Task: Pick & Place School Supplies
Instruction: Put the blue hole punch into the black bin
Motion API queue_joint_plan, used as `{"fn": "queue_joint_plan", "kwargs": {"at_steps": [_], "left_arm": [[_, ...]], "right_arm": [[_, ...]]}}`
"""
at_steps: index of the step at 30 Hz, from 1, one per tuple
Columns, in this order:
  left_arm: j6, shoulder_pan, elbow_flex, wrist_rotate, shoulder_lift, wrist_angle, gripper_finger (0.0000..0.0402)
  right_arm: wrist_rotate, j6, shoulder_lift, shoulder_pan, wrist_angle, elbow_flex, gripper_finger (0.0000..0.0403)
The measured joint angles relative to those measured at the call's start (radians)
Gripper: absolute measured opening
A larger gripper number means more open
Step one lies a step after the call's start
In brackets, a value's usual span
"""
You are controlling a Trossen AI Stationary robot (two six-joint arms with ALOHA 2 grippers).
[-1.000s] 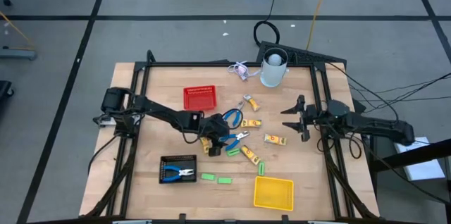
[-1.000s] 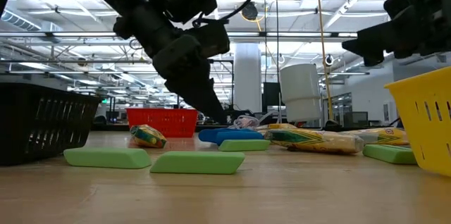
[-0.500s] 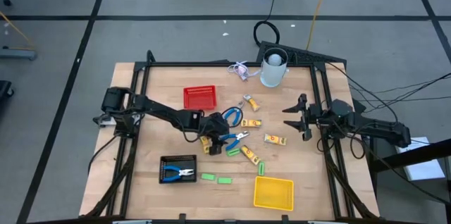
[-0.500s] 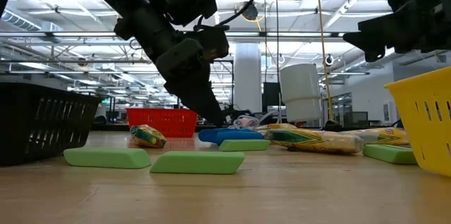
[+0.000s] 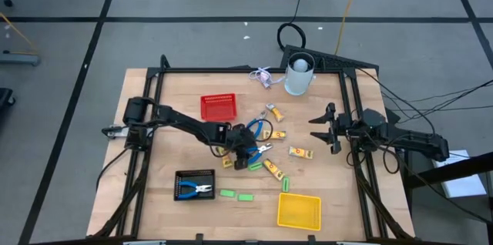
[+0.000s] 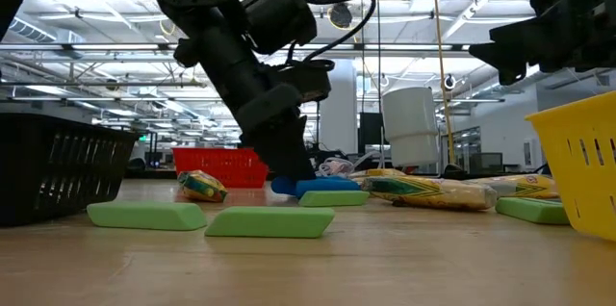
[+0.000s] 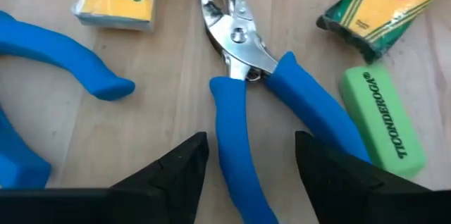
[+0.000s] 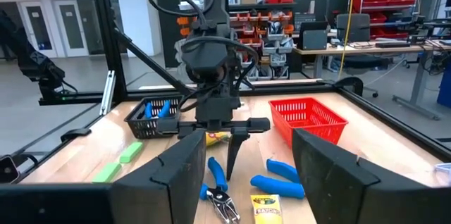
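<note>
A blue-handled silver-jawed tool (image 7: 243, 76) lies flat at the table's middle (image 5: 259, 151). My left gripper (image 7: 250, 164) is open low over it (image 5: 246, 155), with one finger on either side of one handle. Another blue-handled tool (image 5: 254, 128), yellow crayon boxes (image 5: 301, 152) (image 5: 272, 169) and green erasers (image 5: 227, 193) (image 5: 284, 184) lie flat around it. My right gripper (image 5: 322, 128) is open and hangs in the air at the table's right side. My left gripper comes slanting down from the table's left over the tool's blue handles (image 7: 232, 132). The other handle (image 7: 317, 111) runs under a finger (image 7: 338, 164). Whether a finger touches it, I cannot tell.
A red basket (image 5: 218, 107) stands far left of the pile, and a black basket (image 5: 195, 186) holding another blue-handled tool stands near left. A yellow basket (image 5: 299, 210) sits at the near edge, a white cup (image 5: 300, 76) at the far edge. Bare wood lies along the right side.
My left gripper has moved slightly toward the table's right and sunk a little lower over the blue-handled tool. The objects lie where they were.
</note>
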Motion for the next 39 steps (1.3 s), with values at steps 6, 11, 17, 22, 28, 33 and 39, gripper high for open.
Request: {"fn": "queue_joint_plan", "kwargs": {"at_steps": [6, 11, 17, 22, 28, 33, 39], "left_arm": [[-0.001, -0.01, 0.002, -0.032, -0.005, -0.046, 0.0099], [-0.007, -0.014, 0.002, -0.053, -0.007, -0.061, 0.0037], [-0.003, -0.022, -0.001, -0.06, -0.035, -0.092, 0.0037], [0.004, -0.059, -0.004, -0.142, -0.141, -0.17, 0.0037], [-0.018, -0.141, -0.002, -0.25, -0.294, -0.299, 0.0037], [-0.125, -0.257, -0.002, -0.334, -0.387, -0.501, 0.0037], [-0.338, -0.412, -0.002, -0.375, -0.422, -0.696, 0.0037]], "right_arm": [[0.0, 0.006, 0.0, 0.0, -0.001, 0.0, 0.0201], [0.0, 0.019, 0.0, 0.0, -0.004, 0.0, 0.0201], [0.0, 0.02, 0.0, 0.0, -0.005, 0.0, 0.0201], [0.0, 0.026, 0.0, 0.0, -0.005, 0.0, 0.0201], [0.0, 0.026, 0.0, 0.0, -0.006, 0.0, 0.0201], [0.0, 0.03, 0.0, 0.0, -0.007, 0.0, 0.0201], [-0.001, 0.03, 0.001, 0.0, -0.009, 0.0, 0.0201]]}}
